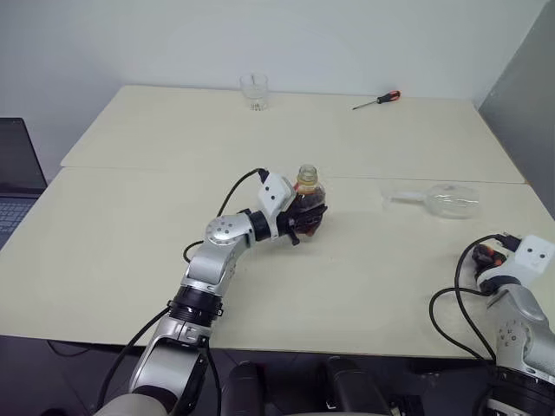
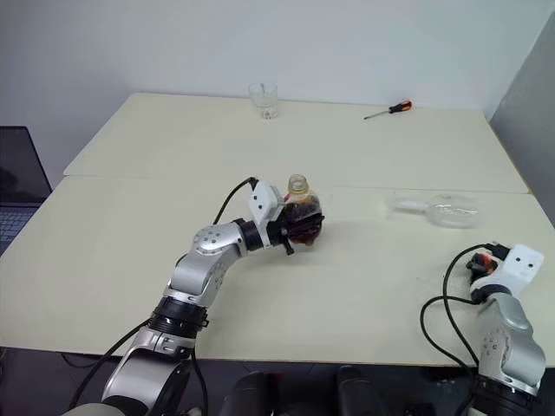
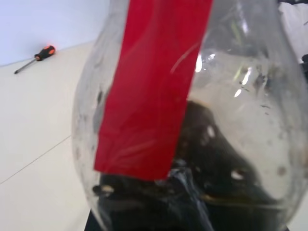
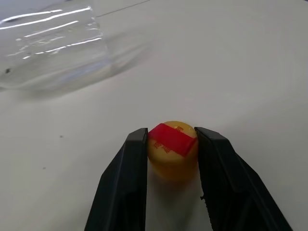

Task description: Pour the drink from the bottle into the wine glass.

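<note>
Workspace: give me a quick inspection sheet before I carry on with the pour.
Surface: pale table, two tops butted together.
Job's things: bottle upright, uncapped, dark drink inside; wine glass lying on its side; yellow cap off the bottle.
Clutter: tumbler and screwdriver at the far edge.
Grippers: left gripper shut on the bottle; right gripper has the cap between its fingers.
Cables: black cables looped at both wrists.
Surroundings: laptop at left, white wall behind.
</note>
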Robot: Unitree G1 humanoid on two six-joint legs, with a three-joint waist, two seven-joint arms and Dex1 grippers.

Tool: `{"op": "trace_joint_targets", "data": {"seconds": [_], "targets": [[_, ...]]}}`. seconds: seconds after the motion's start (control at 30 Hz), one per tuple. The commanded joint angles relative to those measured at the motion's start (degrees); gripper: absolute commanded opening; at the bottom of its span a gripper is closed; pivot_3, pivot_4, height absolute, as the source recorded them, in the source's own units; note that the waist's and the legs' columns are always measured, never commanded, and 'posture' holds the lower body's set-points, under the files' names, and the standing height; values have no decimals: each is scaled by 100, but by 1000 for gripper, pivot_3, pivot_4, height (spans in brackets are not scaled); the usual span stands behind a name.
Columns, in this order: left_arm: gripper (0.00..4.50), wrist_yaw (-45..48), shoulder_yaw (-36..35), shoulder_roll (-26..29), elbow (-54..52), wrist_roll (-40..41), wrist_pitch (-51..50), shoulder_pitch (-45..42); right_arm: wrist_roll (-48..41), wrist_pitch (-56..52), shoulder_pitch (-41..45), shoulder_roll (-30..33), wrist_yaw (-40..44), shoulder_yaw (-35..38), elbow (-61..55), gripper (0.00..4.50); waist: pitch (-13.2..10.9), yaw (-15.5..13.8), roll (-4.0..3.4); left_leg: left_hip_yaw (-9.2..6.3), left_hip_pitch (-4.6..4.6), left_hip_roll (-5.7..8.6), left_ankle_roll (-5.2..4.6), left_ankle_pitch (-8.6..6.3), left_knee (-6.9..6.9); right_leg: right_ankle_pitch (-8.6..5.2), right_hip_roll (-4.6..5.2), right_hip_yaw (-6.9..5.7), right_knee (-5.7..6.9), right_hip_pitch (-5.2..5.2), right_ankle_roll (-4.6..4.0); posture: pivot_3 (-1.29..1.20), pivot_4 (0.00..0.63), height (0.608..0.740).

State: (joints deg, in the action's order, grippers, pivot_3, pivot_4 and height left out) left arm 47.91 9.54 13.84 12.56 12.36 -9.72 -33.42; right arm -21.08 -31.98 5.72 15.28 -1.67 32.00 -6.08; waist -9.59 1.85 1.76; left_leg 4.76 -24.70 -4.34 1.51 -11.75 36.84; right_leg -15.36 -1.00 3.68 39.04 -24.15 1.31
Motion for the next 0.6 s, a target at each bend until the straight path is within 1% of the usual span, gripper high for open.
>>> {"op": "trace_joint_targets", "data": {"seconds": [0.03,0.23,0.33,0.43,0.57,0.6], "targets": [[1115,134,27,15,-229,25,124,-154,-10,189,3,139,87,87,22,2429,0,0,0,-1,0,0,0,0,-1,0,0,0,0,0,0,0,150,740],[1115,175,-2,11,-221,34,117,-147,-156,140,-131,286,357,46,-371,4483,1,-2,-2,-1,0,0,0,0,-1,0,1,1,0,0,0,0,150,740],[1115,173,-3,-9,-216,47,103,-142,-243,-68,-73,558,579,-4,-656,4500,1,0,-3,1,0,1,0,0,0,0,1,2,0,0,1,0,150,740],[1115,137,-48,-25,-176,67,71,-177,-533,-499,126,894,780,15,-899,4500,2,6,-4,0,0,0,0,0,0,0,0,2,0,0,1,0,150,740],[1115,-196,-343,11,-128,114,-87,-250,-740,-1203,238,1796,1288,-158,-1338,4500,1,-5,-4,-2,-1,0,0,0,0,-1,0,1,-1,0,1,0,150,740],[1115,-279,-403,23,-129,122,-129,-257,-822,-1317,279,1933,1377,-173,-1430,4500,1,-3,-4,-2,-1,0,0,0,-1,-1,0,1,-2,0,2,0,150,740]]}}
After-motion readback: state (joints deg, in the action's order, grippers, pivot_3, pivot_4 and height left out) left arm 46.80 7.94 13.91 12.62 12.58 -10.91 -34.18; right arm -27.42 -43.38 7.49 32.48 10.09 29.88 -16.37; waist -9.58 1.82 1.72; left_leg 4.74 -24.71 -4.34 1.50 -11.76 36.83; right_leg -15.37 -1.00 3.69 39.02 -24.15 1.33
